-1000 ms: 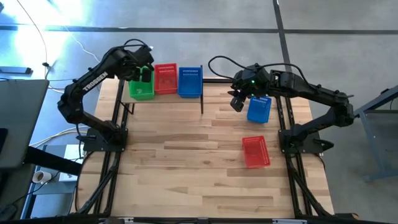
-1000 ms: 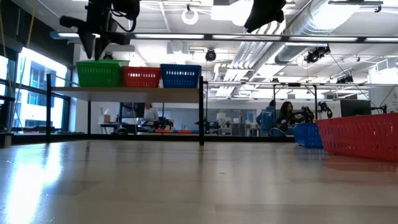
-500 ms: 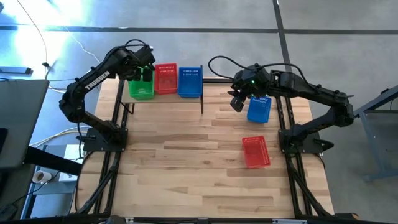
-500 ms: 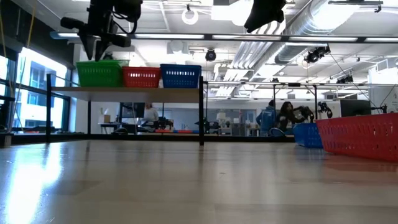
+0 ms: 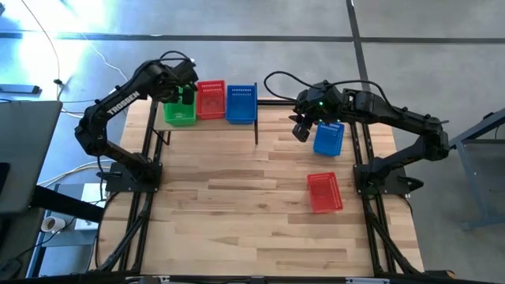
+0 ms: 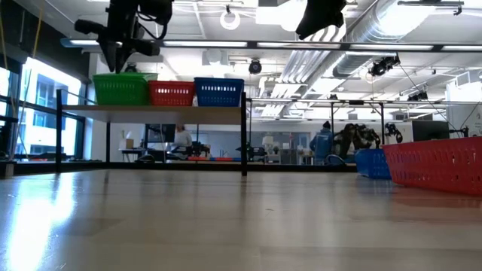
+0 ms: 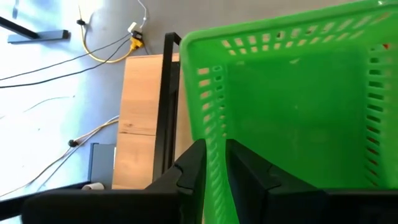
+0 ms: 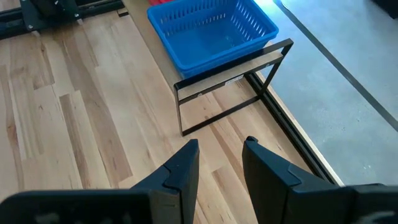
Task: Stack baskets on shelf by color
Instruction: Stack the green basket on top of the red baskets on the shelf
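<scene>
The shelf (image 5: 203, 125) stands at the table's far left and bears a green basket (image 5: 178, 114), a red one (image 5: 210, 101) and a blue one (image 5: 241, 104) side by side. In the low view the green basket (image 6: 120, 89) stands a little higher than the red basket (image 6: 171, 93). My left gripper (image 5: 185, 89) is over the green basket's far end, shut on its wall. My right gripper (image 5: 301, 128) is open and empty above the table, between the shelf and a blue basket (image 5: 329, 139) on the tabletop. A red basket (image 5: 324, 192) lies nearer. My left gripper pinches a lattice wall (image 7: 216, 163) of the green basket at its rim, one finger (image 7: 247, 177) inside the basket and one (image 7: 191, 173) outside. The fingers come from above, pointing down. The basket sits level on the shelf.
Black posts (image 5: 256, 130) hold the shelf up at its ends. The blue basket on the shelf shows in the right wrist view (image 8: 211, 31). The tabletop (image 5: 237, 205) is bare wood in the middle and near part. People show in the room behind (image 6: 325, 143).
</scene>
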Robot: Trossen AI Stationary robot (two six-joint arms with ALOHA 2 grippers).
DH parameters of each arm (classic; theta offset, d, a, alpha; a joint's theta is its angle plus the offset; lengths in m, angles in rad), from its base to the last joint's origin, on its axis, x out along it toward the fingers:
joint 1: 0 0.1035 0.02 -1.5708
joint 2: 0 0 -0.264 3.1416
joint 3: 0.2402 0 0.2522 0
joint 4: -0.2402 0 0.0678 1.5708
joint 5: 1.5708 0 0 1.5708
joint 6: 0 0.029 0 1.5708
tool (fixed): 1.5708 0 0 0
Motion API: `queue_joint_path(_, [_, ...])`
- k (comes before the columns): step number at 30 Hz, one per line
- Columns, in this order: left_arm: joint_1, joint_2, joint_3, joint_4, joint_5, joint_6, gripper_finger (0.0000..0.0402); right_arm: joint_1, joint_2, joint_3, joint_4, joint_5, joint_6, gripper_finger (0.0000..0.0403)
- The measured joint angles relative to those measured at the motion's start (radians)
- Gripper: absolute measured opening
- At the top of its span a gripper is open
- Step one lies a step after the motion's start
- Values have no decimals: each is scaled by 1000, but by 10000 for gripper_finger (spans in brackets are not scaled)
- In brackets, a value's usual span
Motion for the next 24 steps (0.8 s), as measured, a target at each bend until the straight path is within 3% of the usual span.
queue_joint_path(14, [4, -1, 0, 0, -3, 52, 80, 0, 0, 0, 0, 0, -8, 110])
queue_joint_path(20, [-17, -1, 0, 0, -78, 28, 76, 0, 0, 0, 0, 0, -17, 110])
queue_joint_path(24, [-20, 0, 0, 0, -53, 14, 72, 0, 0, 0, 0, -1, -26, 110])
